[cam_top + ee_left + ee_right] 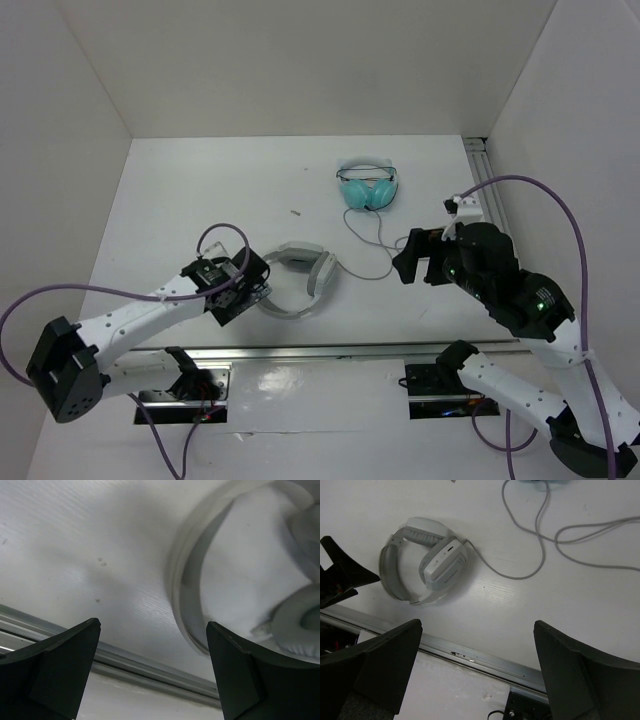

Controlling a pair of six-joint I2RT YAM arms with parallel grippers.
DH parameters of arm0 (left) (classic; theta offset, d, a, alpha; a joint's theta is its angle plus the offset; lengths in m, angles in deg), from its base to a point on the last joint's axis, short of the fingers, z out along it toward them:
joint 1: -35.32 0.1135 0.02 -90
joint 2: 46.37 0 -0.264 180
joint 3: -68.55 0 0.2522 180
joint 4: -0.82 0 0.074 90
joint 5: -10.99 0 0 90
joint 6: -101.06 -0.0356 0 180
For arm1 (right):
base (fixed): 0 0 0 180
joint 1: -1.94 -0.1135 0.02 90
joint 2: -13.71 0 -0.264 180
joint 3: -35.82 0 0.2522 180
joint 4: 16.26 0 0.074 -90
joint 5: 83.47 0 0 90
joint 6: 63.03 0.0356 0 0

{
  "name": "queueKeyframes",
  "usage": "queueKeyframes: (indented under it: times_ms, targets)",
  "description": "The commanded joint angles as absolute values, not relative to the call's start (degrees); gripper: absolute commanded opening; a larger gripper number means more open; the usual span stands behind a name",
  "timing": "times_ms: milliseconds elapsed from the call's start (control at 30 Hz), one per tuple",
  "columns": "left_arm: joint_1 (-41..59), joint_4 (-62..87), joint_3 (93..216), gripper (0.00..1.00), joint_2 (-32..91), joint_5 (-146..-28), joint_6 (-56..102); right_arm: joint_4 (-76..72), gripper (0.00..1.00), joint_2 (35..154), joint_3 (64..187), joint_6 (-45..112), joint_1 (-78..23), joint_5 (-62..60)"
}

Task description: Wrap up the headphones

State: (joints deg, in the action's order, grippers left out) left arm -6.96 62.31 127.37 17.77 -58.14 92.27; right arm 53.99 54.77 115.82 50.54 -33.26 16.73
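Headphones lying flat on the white desk, at centre of the overhead view, slightly below the middle, one earcup's outer face turned up. Judged light for their bulk: hollow plastic shell, stiff wide headband, smooth matt light-grey finish, likely somewhat slippery against hard pads. Oblong earcups with soft padded rims, probably yielding under pressure, so poor for a firm pinch. Best taken across the headband's flat width, near its top, where rigid and narrow enough.

Thin grey cable leaving the earcup, limp yet springy by the look of it, wandering in loose loops toward the upper right of the right wrist view. Probably easy to pinch, but prone to slipping free and to kinking at the earcup end.

Left tool spread wide, empty, hovering just beside the headband's left edge, not touching as far as visible. Right tool likewise spread wide, empty, well apart, right of centre overhead.

Smaller teal headphones near upper centre, beside the cable's far loops. Grooved metal rail along the desk's near edge.
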Motion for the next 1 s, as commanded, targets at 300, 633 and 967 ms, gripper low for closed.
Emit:
queueKeyframes:
  times_ms: [300, 633, 967]
  targets:
    - [-8.10, 47.98, 121.60, 1.00, 32.55, -53.17, 101.33, 46.81, 1.00, 51.94, 113.48, 47.88, -32.86, 9.09]
    - [-8.10, 47.98, 120.99, 0.58, 39.84, -54.22, 102.56, 46.80, 1.00, 50.89, 113.48, 47.36, -32.34, 8.02]
    - [-8.62, 57.58, 124.31, 0.00, 37.84, -53.09, 101.76, 45.76, 1.00, 49.84, 112.70, 47.36, -32.34, 4.87]
